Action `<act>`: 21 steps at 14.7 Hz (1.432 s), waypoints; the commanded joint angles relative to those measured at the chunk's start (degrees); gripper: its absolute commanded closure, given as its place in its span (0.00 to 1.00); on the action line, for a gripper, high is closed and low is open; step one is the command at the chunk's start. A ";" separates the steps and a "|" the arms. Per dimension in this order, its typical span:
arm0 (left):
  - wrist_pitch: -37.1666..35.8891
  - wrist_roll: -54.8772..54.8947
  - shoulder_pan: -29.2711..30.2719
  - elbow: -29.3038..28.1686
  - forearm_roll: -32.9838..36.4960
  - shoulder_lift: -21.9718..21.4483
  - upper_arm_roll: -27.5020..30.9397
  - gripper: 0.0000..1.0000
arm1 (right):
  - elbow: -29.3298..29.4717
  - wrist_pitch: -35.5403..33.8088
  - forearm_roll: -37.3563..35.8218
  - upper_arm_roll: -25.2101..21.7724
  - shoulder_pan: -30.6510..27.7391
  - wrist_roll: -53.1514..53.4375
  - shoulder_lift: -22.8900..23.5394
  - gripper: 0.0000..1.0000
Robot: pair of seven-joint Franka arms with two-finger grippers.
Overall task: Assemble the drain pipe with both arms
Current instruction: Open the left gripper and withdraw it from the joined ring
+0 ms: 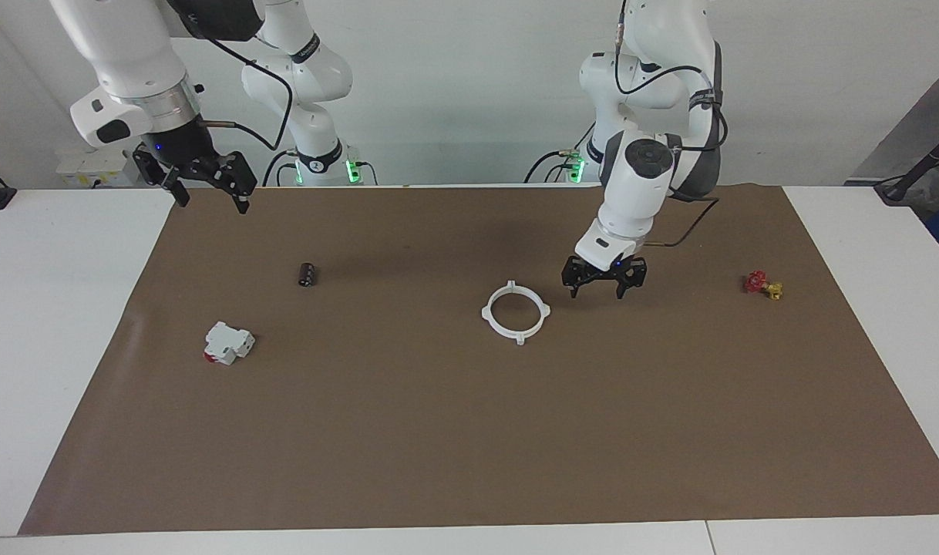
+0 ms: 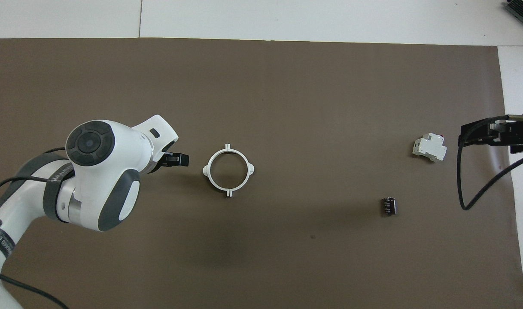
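We see the drain pipe [image 1: 516,312] lying as one closed ring on the surface, assembly apparently complete; left gripper [image 1: 604,281] beside it and right gripper [image 1: 207,181] raised, fingers apart, empty.

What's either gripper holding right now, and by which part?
Nothing. The left gripper is open beside the drain pipe, not touching it; the ring lies on the mat. The right gripper is open and empty, raised over the mat's edge near the robots.
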 commanded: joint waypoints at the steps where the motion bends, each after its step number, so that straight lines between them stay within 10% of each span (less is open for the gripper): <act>1: -4.07 6.38 3.17 -0.79 0.69 -3.32 -0.43 0.00 | -1.14 -0.19 1.56 0.12 -0.30 -0.56 -1.11 0.00; 21: -37.03 25.30 22.94 30.30 -2.04 -2.72 -5.07 0.00 | -1.14 -0.19 1.47 0.12 -0.30 -0.56 -1.20 0.00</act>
